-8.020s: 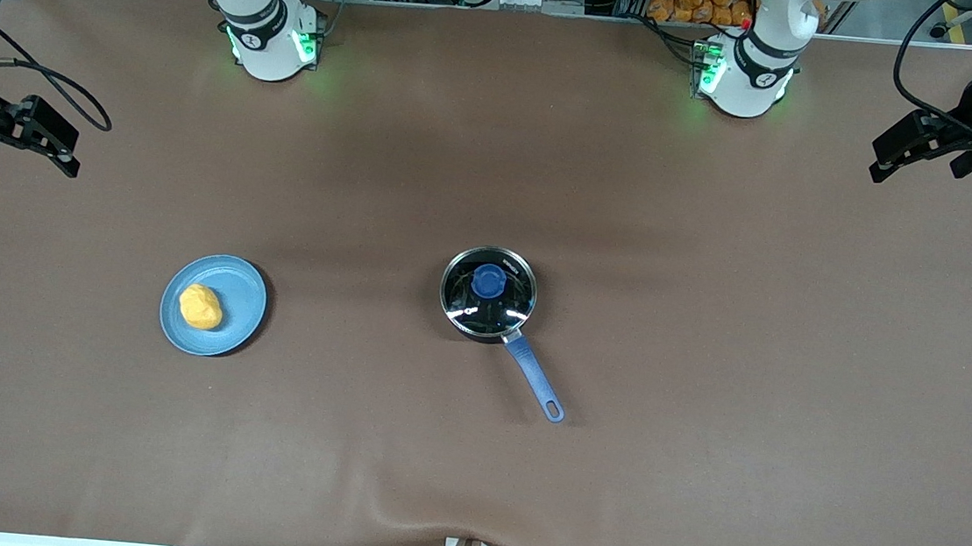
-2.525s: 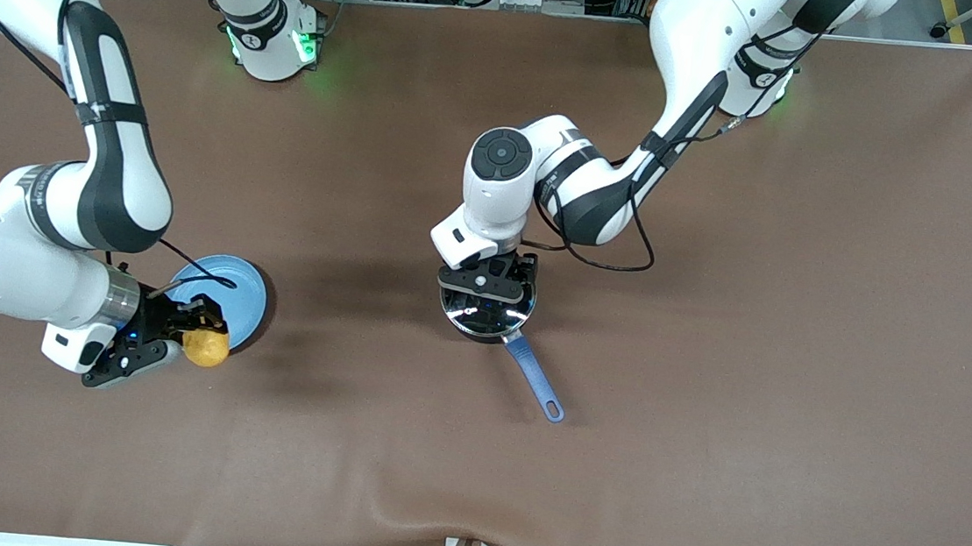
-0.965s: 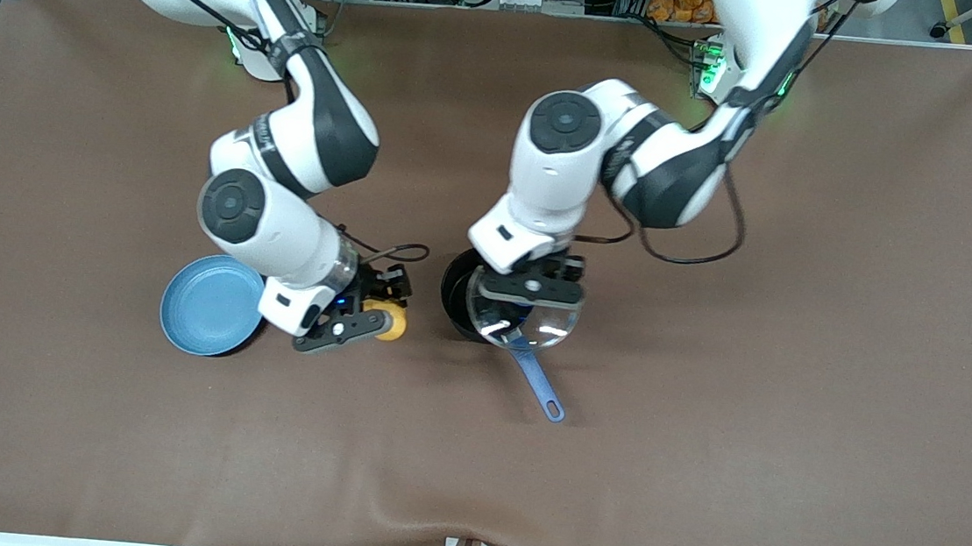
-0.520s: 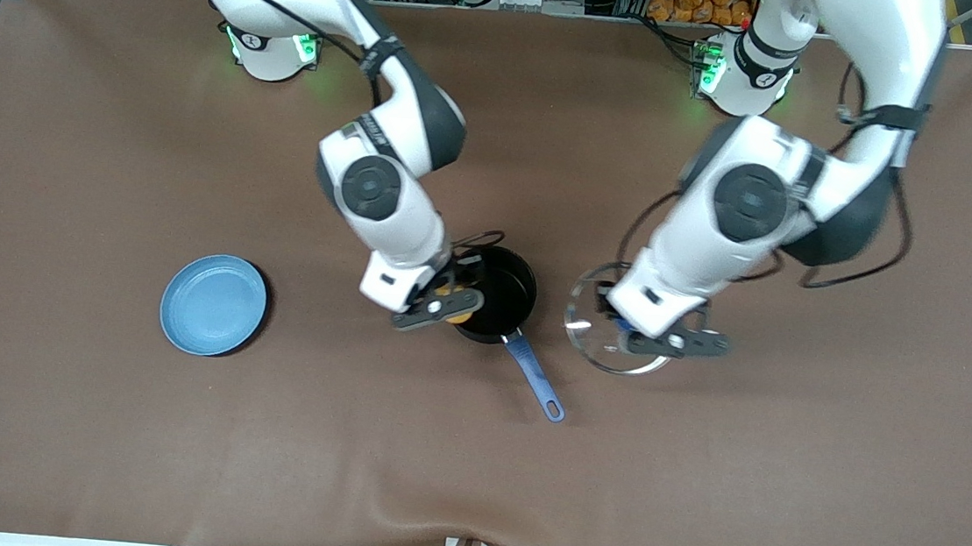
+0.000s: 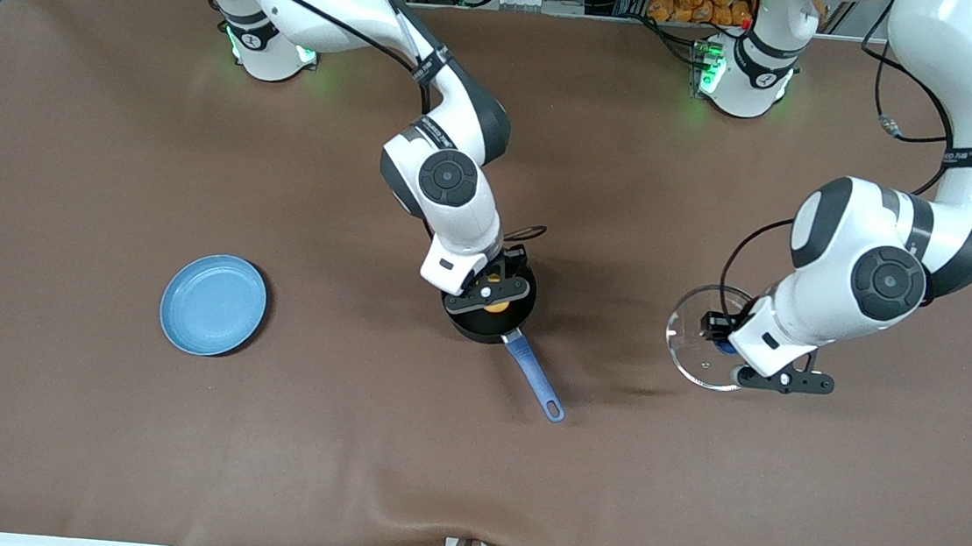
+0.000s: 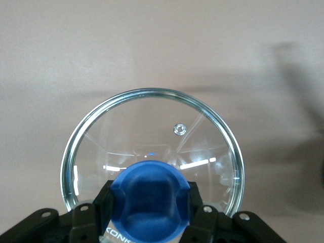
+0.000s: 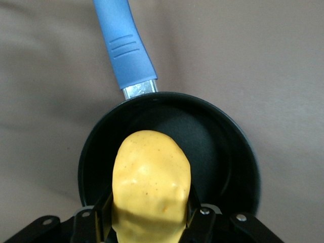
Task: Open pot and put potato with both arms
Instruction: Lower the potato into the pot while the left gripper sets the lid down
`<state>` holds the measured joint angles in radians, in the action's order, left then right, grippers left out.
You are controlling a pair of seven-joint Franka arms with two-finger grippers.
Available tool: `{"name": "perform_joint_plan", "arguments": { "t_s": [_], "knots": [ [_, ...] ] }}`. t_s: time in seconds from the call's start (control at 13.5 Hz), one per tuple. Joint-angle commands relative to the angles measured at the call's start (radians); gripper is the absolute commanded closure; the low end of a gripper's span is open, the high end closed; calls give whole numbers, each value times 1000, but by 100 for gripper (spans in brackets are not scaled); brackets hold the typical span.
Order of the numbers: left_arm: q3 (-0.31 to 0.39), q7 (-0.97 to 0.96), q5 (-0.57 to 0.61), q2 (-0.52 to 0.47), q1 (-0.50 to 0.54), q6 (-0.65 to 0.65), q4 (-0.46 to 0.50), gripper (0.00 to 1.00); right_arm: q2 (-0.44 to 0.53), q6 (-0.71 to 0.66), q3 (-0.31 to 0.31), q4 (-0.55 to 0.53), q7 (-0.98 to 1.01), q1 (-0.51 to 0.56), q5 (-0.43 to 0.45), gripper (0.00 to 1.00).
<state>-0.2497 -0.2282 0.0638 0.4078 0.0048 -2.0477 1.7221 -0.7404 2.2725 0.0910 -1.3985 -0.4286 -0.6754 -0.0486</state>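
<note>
Pot [image 5: 489, 317] at frame centre on tabletop [image 5: 347, 454], uncovered, blue handle [image 5: 534, 380] pointing lower in frame. Right end effector [image 5: 489, 289] over pot mouth, clamped on potato [image 7: 151, 185]. Left end effector [image 5: 730, 351] at frame right, gripping blue knob [image 6: 149, 198] of glass lid [image 6: 152, 131] above tabletop. Empty blue plate [image 5: 213, 305] at frame left.
</note>
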Motion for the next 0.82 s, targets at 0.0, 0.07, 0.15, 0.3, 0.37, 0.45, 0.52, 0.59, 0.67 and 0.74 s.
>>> {"name": "perform_joint_plan", "arguments": {
  "t_s": [0.0,0.07,0.15,0.3,0.37,0.45,0.52,0.59,0.67,0.74],
  "knots": [
    [-10,50,11,-44,21,-103,120,100,-53,54,-8,27,-39,-12,33,100],
    [-13,73,34,-41,52,-141,145,100,-56,58,-10,27,-39,-12,35,100],
    [-13,96,54,-35,72,-175,171,100,-60,58,-11,26,-48,-10,35,100],
    [-13,109,76,-35,95,-250,230,100,-74,59,-16,27,-84,-9,36,100],
    [-13,110,106,-35,107,-296,260,100,-82,59,-23,27,-99,-12,36,100],
    [-11,110,135,-34,119,-346,287,100,-91,59,-25,26,-123,-13,36,100],
    [-13,113,166,-29,145,-395,312,100,-99,61,-25,27,-145,-15,36,100],
    [-13,125,198,-20,168,-432,327,100,-111,73,-25,27,-160,-19,39,100],
    [-13,128,211,-14,179,-449,336,100,-116,87,-25,27,-164,-23,41,100],
    [-13,130,212,-6,181,-459,338,100,-123,91,-25,26,-165,-24,41,100]
  ]
}}
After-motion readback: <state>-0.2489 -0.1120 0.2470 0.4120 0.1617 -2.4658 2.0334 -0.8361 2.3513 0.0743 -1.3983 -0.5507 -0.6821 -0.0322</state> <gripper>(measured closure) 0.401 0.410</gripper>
